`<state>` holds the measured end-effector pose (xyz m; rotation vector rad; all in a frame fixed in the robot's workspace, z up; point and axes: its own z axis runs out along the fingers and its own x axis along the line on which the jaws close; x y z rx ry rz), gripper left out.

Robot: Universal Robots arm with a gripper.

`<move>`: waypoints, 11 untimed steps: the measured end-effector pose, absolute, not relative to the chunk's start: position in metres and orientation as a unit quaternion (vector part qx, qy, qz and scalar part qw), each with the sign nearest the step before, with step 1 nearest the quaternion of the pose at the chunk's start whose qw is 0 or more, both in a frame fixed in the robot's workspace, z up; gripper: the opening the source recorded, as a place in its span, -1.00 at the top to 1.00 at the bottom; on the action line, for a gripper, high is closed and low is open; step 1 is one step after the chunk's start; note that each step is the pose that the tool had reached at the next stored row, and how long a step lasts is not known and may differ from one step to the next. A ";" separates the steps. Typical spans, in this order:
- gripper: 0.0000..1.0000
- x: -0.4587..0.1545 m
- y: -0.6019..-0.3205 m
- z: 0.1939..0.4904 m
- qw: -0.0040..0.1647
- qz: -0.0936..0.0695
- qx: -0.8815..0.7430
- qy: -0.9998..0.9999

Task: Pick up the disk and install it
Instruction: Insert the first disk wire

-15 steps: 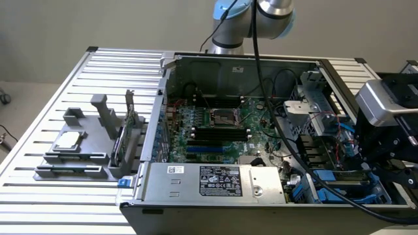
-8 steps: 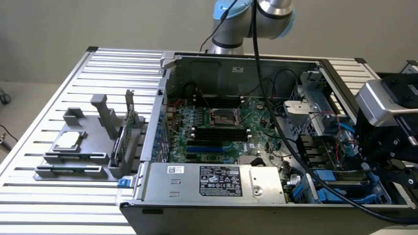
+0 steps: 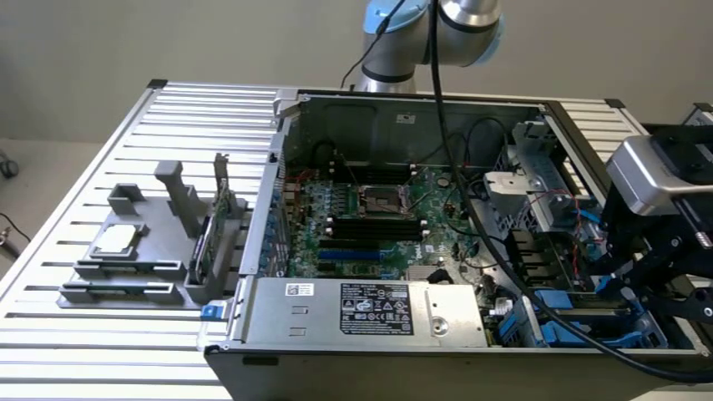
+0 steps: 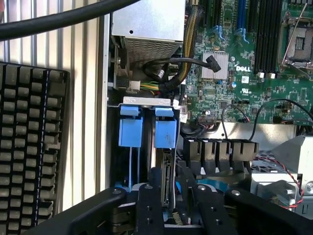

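Observation:
The disk (image 4: 168, 171) stands on edge in the drive bay at the corner of the open computer case (image 3: 284, 167), its silver-grey metal side showing and its blue carrier end (image 4: 165, 133) pointing toward the power supply. A second blue carrier (image 4: 131, 132) sits in the slot beside it. My gripper (image 4: 176, 208) straddles the disk from above. One black finger (image 4: 149, 205) lies against the disk's side, and the other finger (image 4: 205, 208) stands apart from it with a gap between. In the exterior view my gripper (image 3: 624, 288) hangs over the blue bays (image 3: 553, 302) at that view's right.
A power supply (image 3: 368, 309) and the motherboard (image 3: 368, 209) fill the case. A thick black cable (image 3: 523, 276) hangs across it. On the slatted table (image 3: 67, 351) stands a grey fixture (image 3: 134, 267) with a small silver chip (image 3: 117, 241). A keyboard (image 4: 29, 147) lies outside the case wall.

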<state>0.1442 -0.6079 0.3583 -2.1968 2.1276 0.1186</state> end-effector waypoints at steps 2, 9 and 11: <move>0.38 0.144 -0.608 0.358 0.041 0.038 -0.707 0.705; 0.38 0.144 -0.608 0.361 0.043 0.036 -0.669 0.741; 0.38 0.144 -0.608 0.364 0.044 0.035 -0.658 0.751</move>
